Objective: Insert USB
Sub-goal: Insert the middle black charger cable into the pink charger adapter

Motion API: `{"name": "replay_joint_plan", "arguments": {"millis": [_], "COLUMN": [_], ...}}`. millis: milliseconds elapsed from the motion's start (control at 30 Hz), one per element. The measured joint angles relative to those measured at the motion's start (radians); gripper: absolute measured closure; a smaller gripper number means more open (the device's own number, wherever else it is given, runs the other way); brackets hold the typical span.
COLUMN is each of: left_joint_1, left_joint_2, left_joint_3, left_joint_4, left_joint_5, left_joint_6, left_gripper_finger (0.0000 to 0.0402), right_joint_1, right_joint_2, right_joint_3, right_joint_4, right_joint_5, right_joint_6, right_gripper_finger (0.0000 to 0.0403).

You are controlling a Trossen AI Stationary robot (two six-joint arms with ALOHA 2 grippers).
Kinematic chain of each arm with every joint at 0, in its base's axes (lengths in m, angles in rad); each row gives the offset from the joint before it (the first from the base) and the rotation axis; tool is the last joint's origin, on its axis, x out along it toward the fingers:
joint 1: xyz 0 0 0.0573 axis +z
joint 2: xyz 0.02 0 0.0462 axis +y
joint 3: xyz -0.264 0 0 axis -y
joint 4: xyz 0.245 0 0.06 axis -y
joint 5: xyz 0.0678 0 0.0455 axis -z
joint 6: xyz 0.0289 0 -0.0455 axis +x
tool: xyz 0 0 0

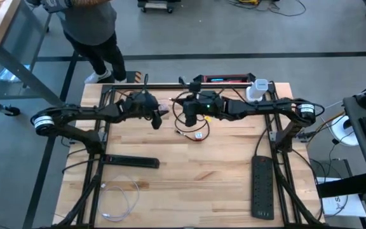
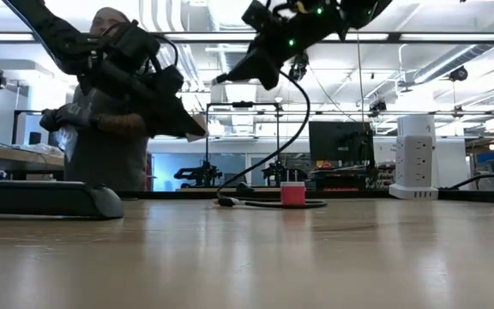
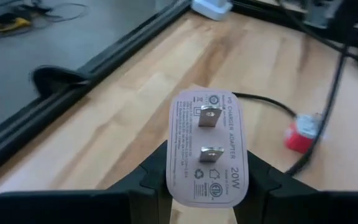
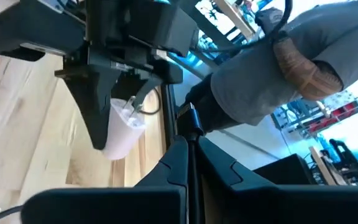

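Clutter rings my workspace on the pale butcher-block table (image 1: 189,184): a long black power strip (image 1: 263,186) lies toward my right side, a slimmer black bar-shaped strip (image 1: 131,161) toward my left, a thin pale cable (image 1: 121,197) loops near the left front corner, and a white tower-shaped outlet block (image 2: 416,156) stands at the far edge. A person (image 1: 91,28) in a grey top stands just beyond the far-left corner of the table, close behind my left arm.

My left gripper (image 3: 207,186) hangs above the far middle of the table, its fingers (image 3: 151,177) pinching a white 20W charger adapter (image 3: 207,147) from both sides. The adapter is a chunky, rounded block of smooth plastic, its printed face turned toward my wrist camera with two bright metal prongs folded out.

My right gripper (image 1: 190,119) hangs just beside it, also raised, its tips facing the adapter. Its dark fingers (image 4: 176,158) are pressed nearly together on the end of a black USB cable (image 2: 292,129); the plug itself sticks out past their tips. From there the cable droops in a curve to the tabletop, where it coils flat around a small red cube (image 2: 292,194).
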Motion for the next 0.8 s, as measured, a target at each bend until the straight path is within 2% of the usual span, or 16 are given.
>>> {"name": "replay_joint_plan", "arguments": {"millis": [100, 200, 433, 700, 800], "left_joint_1": [-0.018, -0.029, -0.055, -0.059, -0.059], "left_joint_2": [-0.006, -0.026, -0.128, -0.125, -0.098], "left_joint_3": [-0.006, -0.01, -0.074, -0.16, -0.172], "left_joint_4": [0.016, 0.042, 0.137, 0.229, 0.225], "left_joint_5": [0.004, 0.011, 0.08, 0.077, 0.071], "left_joint_6": [-0.029, -0.162, -0.356, -0.486, -0.466], "left_gripper_finger": [0.0302, 0.0302, 0.0302, 0.0292, 0.0299], "right_joint_1": [0.045, 0.092, 0.22, 0.313, 0.328], "right_joint_2": [-0.015, -0.028, -0.056, -0.08, -0.08], "right_joint_3": [0.0, 0.0, 0.0, 0.0, 0.0], "right_joint_4": [-0.015, -0.027, -0.041, -0.048, -0.049], "right_joint_5": [0.035, 0.092, 0.304, 0.314, 0.316], "right_joint_6": [-0.024, -0.051, -0.135, -0.133, -0.13], "right_gripper_finger": [0.0403, 0.0403, 0.0403, 0.0403, 0.0403]}}
